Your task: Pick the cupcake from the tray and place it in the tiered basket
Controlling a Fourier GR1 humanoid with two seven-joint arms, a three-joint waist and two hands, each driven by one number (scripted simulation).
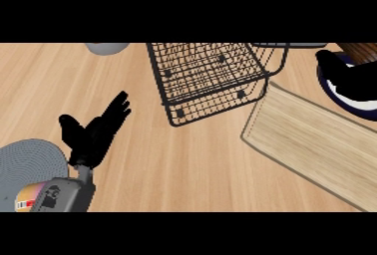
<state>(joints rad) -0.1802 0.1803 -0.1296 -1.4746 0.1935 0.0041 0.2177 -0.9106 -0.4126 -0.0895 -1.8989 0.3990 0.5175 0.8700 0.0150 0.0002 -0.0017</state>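
The black wire tiered basket (pixel 210 79) stands at the top centre of the counter. To its right lies the light wooden tray (pixel 309 144), and nothing shows on the part of it I can see. At the right edge, beyond the tray's far corner, my right hand (pixel 352 74) is curled over a dark blue and white round thing that looks like a plate (pixel 353 103); most of it is hidden. My left hand (pixel 92 134) rests open at the left, fingers pointing up and to the right, apart from the basket.
A grey round mat (pixel 26 162) lies at the lower left beside my left forearm. A grey object (pixel 107 48) peeks in at the top left. A brown wooden thing (pixel 361 50) sits at the top right corner. Bare wood lies between mat and tray.
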